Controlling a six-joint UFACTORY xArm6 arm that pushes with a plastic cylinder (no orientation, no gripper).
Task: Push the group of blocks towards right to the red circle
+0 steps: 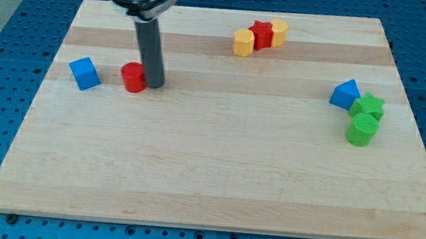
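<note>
Counter (pixel 216 174): pale wood board on a blue perforated base. No containers on it; every block sits loose on the wood.

My tip (pixel 155 84) is down on the counter at the view's upper left, touching the right side of the red circle (pixel 132 77). Rod upright, dark, hanging from a metal mount at the view's top. No gripper on this arm, so nothing to report as apart or together.

Blue cube (pixel 84 73) lies just left of the red circle, a small gap between them.

Top centre, a tight row of three, touching: yellow block (pixel 243 42), red star (pixel 262 35), second yellow block (pixel 279 32). Row slants up toward the view's right. Well apart from the red circle.

Right side, a cluster: blue block (pixel 345 94), wedge-like, touching green star (pixel 368 107); green cylinder (pixel 362 130) directly below the star, in contact. Far from the red circle, across most of the counter.
</note>
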